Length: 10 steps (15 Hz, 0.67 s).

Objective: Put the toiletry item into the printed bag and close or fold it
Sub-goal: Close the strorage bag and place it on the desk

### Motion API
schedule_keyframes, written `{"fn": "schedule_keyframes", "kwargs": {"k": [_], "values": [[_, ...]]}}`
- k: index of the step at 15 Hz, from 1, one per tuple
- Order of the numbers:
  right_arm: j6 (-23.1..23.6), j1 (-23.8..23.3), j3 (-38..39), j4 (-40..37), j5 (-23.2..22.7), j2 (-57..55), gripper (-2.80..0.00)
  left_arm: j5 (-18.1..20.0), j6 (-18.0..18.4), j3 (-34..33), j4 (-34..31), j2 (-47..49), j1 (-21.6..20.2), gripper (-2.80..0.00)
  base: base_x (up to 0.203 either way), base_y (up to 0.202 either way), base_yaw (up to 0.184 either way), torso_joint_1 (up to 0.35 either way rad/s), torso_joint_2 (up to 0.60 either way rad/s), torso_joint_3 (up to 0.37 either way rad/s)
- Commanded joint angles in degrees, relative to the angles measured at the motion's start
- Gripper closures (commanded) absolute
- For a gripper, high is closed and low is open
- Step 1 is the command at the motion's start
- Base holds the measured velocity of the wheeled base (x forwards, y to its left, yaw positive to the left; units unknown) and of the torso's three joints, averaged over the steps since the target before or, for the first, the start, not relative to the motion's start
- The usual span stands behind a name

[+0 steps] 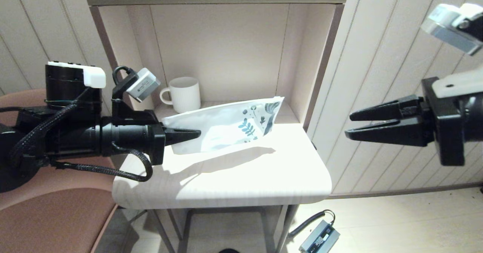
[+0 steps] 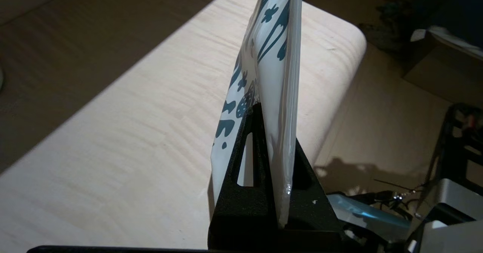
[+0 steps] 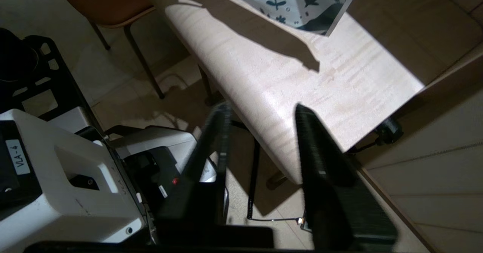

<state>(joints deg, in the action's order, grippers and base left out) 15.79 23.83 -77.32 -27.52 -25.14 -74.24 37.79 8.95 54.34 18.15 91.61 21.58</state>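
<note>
My left gripper (image 1: 188,135) reaches in from the left over the desk (image 1: 241,177), and its fingers (image 2: 241,158) are clamped on the plain end of the printed bag (image 1: 226,126). The pouch is held off the desk surface, stretching away from my fingers toward the back right, with its far printed corner raised near the side wall of the shelf alcove (image 1: 234,49). It casts a long shadow on the desk below it.

The bag is a flat pouch of white, frosted, slightly glossy plastic. Dark teal leaves and flowers crowd the far end; the end I hold is plain. In the left wrist view it stands edge-on between my black, textured fingers, thin, with a smooth sealed rim (image 2: 290,94) running along one side. I cannot tell whether anything is inside it, and I cannot make out the toiletry item in any view.

A white ribbed mug (image 1: 183,93) with a loop handle stands upright at the back of the alcove, behind the bag and apart from it. I cannot see into it.

The desk is pale wood grain with rounded front corners, brightly lit at the front and shaded under the alcove.

My right gripper (image 1: 349,124) hangs in the air to the right of the desk, well apart from the bag, with its two tapered black fingers (image 3: 328,170) spread and holding nothing. On the floor below lies a small grey box (image 1: 319,238) with a black coiled cable.
</note>
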Motion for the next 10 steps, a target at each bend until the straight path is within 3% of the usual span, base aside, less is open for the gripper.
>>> {"fn": "schedule_keyframes", "kwargs": {"k": [1,4,8,9,10], "values": [[0.19,-0.25,4.72,-0.28,-0.01,6.49,0.0,-2.9,-0.19,2.71,0.14,5.15,-0.05,0.0,0.0,0.0,0.0,0.0,0.0,0.0],[0.2,-0.2,7.45,-0.41,0.02,9.1,0.0,-3.69,-3.04,4.28,0.2,6.65,-0.04,0.0,0.0,0.0,0.0,0.0,0.0,0.0],[0.2,-0.18,7.89,-0.34,-0.09,9.11,0.0,-3.85,-3.06,3.36,2.15,6.65,-0.04,0.0,0.0,0.0,0.0,0.0,0.0,0.0],[0.29,-0.18,7.89,-0.34,-0.18,9.13,0.0,-3.86,-3.15,3.06,2.94,6.65,-0.04,-2.8,0.0,0.0,0.0,0.0,0.0,0.0],[0.37,-0.18,7.98,-0.43,-0.18,9.2,0.0,-3.86,-3.09,2.9,3.29,6.49,-0.04,-2.8,0.0,0.0,0.0,0.0,0.0,0.0]]}}
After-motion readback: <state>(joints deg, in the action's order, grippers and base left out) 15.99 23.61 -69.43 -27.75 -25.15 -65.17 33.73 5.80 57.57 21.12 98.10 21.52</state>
